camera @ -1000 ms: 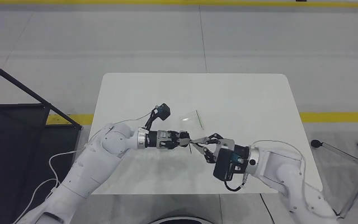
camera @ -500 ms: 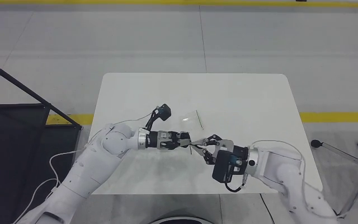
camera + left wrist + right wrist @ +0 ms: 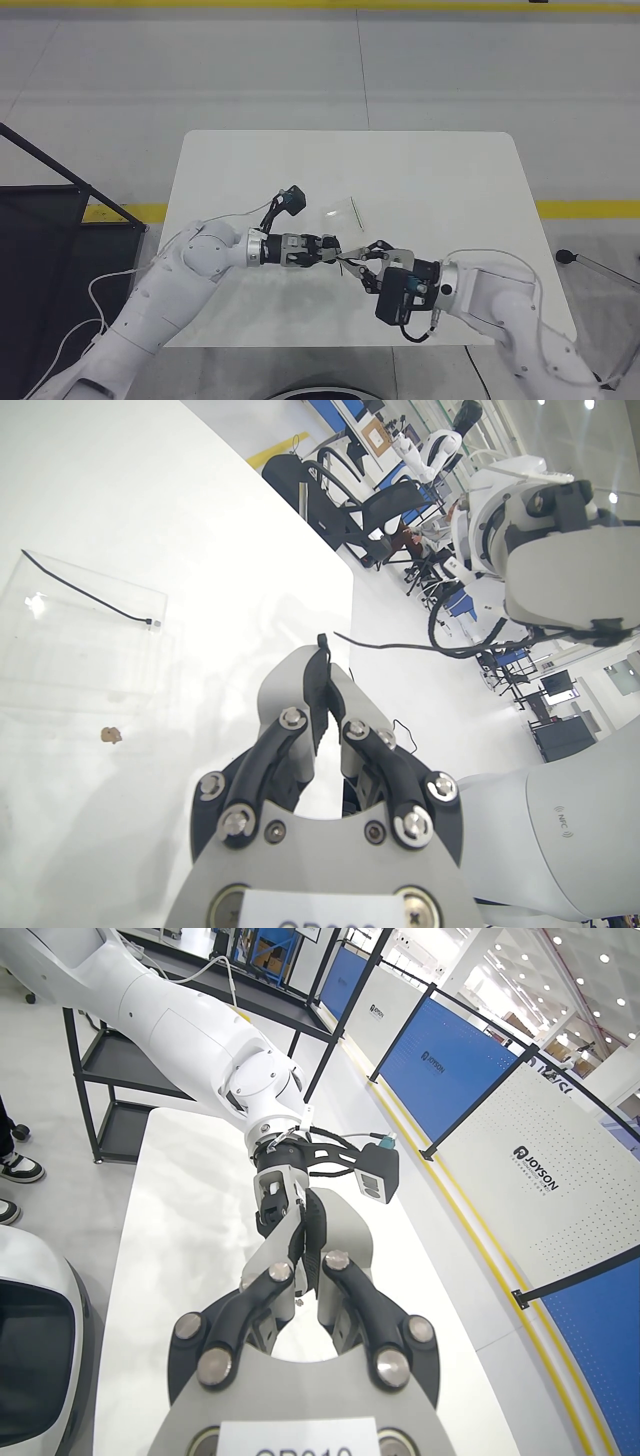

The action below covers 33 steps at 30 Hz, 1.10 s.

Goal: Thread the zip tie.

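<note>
A thin black zip tie [image 3: 347, 260] spans the small gap between my two grippers above the table's front middle. My left gripper [image 3: 336, 252] is shut on the tie's head end, which pokes out past its fingertips [image 3: 322, 643]. The tie's thin tail [image 3: 380, 645] runs off beside that end. Facing it tip to tip, my right gripper [image 3: 356, 263] has its pads [image 3: 306, 1223] pressed together on the tie, though the strap itself is hidden between them. The left gripper [image 3: 275, 1213] sits just beyond the right one's fingertips.
A clear plastic sheet [image 3: 345, 210] lies on the white table [image 3: 450, 180] behind the grippers, with a spare black zip tie [image 3: 90, 597] on it. A small brown scrap [image 3: 111, 735] lies near the sheet. A black rack [image 3: 40, 230] stands left of the table.
My right arm has edged slightly left, bringing its gripper closer to the left one. The left gripper has barely moved.
</note>
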Available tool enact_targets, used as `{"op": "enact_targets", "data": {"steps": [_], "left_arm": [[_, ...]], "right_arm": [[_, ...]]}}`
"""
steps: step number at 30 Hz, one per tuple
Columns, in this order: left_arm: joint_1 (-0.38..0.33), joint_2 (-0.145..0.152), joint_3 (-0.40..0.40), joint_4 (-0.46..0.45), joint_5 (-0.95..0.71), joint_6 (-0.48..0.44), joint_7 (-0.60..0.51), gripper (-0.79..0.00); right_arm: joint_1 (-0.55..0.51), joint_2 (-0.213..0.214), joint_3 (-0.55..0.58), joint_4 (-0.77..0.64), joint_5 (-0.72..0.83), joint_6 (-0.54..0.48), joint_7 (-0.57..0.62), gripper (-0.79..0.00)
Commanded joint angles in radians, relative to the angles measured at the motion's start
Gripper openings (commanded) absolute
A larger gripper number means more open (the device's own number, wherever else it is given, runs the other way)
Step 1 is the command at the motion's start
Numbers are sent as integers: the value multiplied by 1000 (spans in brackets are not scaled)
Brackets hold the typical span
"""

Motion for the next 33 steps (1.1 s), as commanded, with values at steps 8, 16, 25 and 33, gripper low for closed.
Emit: {"op": "enact_targets", "data": {"steps": [8,16,25,33], "left_arm": [[0,0,0,0,0,0,0,-785],[0,0,0,0,0,0,0,-785],[0,0,0,0,0,0,0,-785],[0,0,0,0,0,0,0,-785]], "right_arm": [[8,-2,-6,11,6,-2,7,-785],[18,-4,-13,23,17,0,18,-785],[9,-3,-5,9,13,1,8,-785],[5,-2,-3,9,9,-4,6,-785]]}}
